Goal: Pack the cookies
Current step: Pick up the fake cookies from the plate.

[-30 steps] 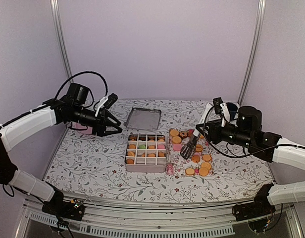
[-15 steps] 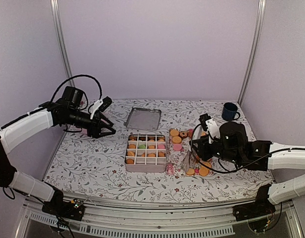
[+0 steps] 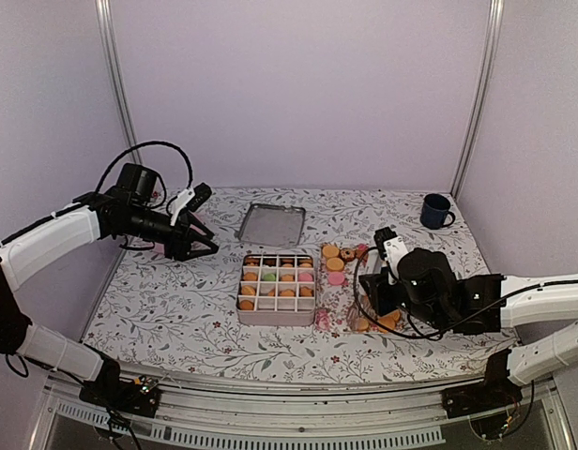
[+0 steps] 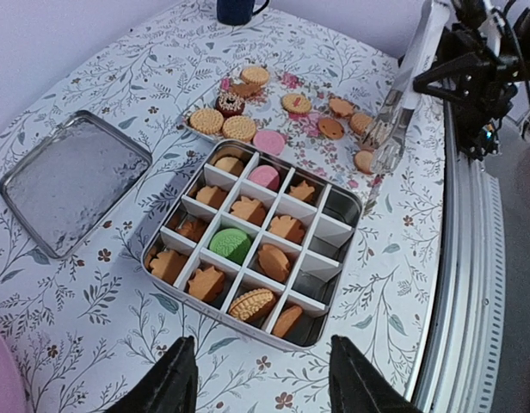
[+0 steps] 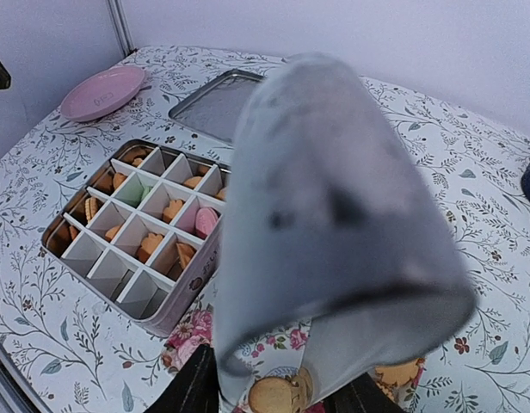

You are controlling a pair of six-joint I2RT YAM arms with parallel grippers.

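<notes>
Cookies: small flat biscuits, mostly golden-orange, several leaf-shaped, others round. Some sit in cells of divided tin, approx one per cell, flat or leaning on dividers, incl. a green cookie, a pink cookie & a ridged oval cookie. Rest lie loose & flat on flowered tray just beside tin: orange rounds, a 2nd pink one, a dark brown one.

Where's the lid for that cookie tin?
In the top view, the lid lies flat just behind the tin, slightly left of centre. The two are not touching.
</notes>
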